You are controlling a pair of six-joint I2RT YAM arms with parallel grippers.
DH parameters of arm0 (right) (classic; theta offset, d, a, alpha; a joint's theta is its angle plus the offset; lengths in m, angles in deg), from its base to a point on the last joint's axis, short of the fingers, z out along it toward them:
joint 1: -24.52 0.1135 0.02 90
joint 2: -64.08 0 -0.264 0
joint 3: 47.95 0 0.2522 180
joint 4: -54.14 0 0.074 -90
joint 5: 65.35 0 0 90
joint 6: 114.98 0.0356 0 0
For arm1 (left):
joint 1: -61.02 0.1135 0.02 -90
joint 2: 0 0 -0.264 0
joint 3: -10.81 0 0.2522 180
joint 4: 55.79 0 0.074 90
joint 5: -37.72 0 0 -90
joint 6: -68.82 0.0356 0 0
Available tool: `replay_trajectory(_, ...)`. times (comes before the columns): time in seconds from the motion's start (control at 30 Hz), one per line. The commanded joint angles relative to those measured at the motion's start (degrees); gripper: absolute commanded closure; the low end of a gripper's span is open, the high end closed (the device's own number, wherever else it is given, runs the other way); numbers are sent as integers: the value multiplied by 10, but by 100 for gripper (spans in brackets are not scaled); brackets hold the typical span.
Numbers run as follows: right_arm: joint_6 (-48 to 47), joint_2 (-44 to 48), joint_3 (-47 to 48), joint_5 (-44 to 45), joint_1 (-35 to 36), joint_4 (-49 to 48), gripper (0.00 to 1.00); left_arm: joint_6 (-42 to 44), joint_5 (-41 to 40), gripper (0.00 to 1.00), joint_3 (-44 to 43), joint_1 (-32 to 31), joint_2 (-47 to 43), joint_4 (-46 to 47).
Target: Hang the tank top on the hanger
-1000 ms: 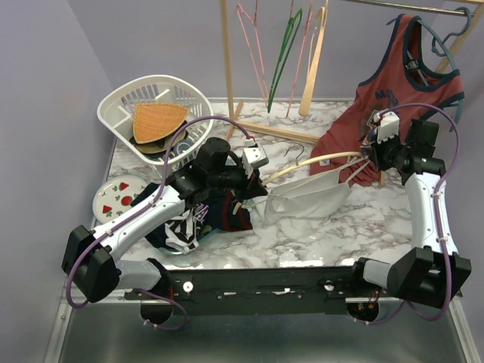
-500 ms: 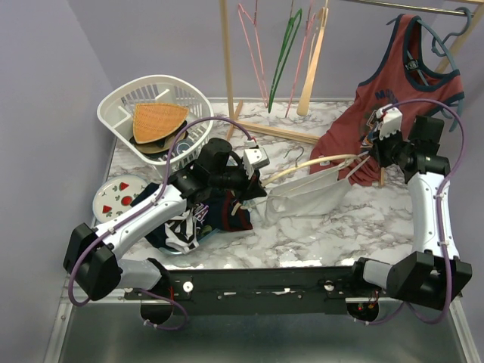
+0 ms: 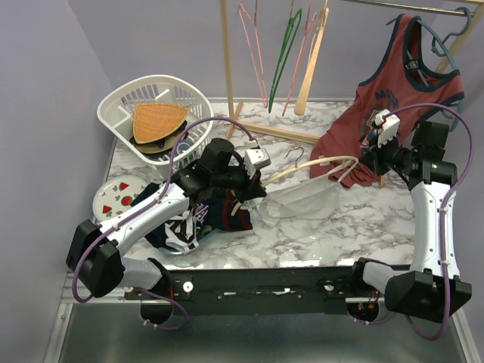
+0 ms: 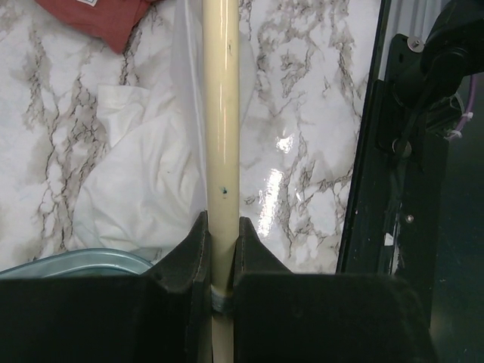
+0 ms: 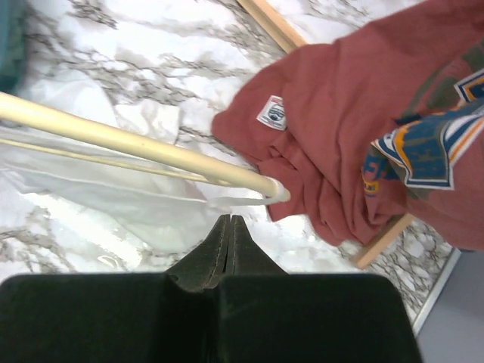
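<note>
The tank top [image 3: 302,203] is thin, limp and slightly sheer, so it probably weighs almost nothing, stretches easily and slides on the smooth, stiff hanger [image 3: 310,164]. It lies on the bench [image 3: 340,227] beneath the hanger, with one strap looped over the hanger's far tip. The left end effector [image 4: 221,227] clamps narrowly around the hanger's bar. The right end effector [image 5: 229,225] is pinched flat, apparently on nothing, and a strap or hem edge looks a better hold than the loose body.

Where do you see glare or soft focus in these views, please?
Left wrist: glare patches on the marble table beside the hanger, itself highlight-streaked. Right wrist: the red tank top looks slightly soft. Top external: evenly lit, no strong glare.
</note>
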Motion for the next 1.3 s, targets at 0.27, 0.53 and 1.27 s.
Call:
replay_trajectory(0.27,33,22,13,-13,28,15,99,18,27,100,-18,-20,6,-2)
replay_trajectory(0.53,138,70,-85,-6,20,-61,54,-52,-7,100,-10,-20,1,34)
replay_trajectory(1.27,313,-2,-211,-37,-54,-244,53,-84,2,100,-7,-19,-9,55)
